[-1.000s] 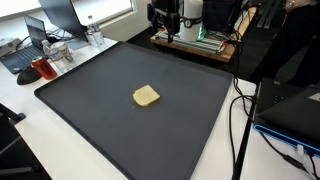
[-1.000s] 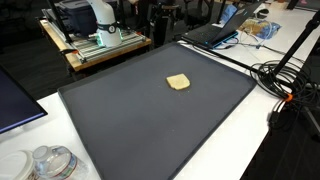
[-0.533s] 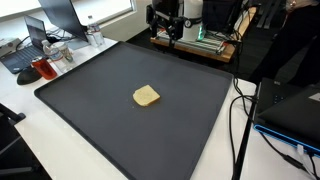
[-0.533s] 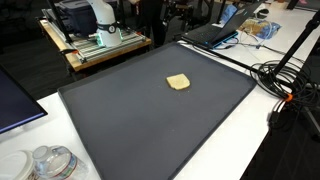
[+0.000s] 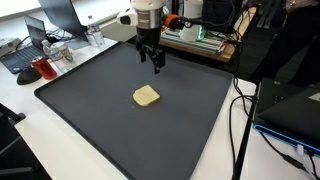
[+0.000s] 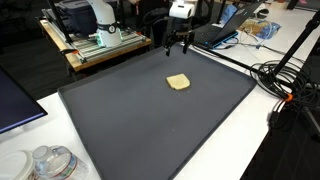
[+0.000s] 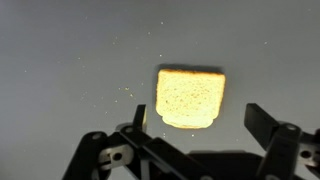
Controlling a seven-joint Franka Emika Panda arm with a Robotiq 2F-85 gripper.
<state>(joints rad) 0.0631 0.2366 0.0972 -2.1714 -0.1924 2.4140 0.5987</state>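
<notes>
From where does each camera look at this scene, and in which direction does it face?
Exterior view: high beside the black mat, looking down across it; shows the open gripper behind the slice of bread.
Exterior view: high at another side of the mat, looking down across it; shows the gripper beyond the bread.
Wrist view: on the wrist, facing down at the bread; the gripper frames the bottom edge.
Shared: all views show bread and gripper.

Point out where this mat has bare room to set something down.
The black mat is bare almost everywhere: the whole stretch between the slice of bread and the mat's near edge, and both sides of the bread. The open gripper hangs over the far strip. Crowded: the cables and laptop off one edge, the desk clutter off another.
</notes>
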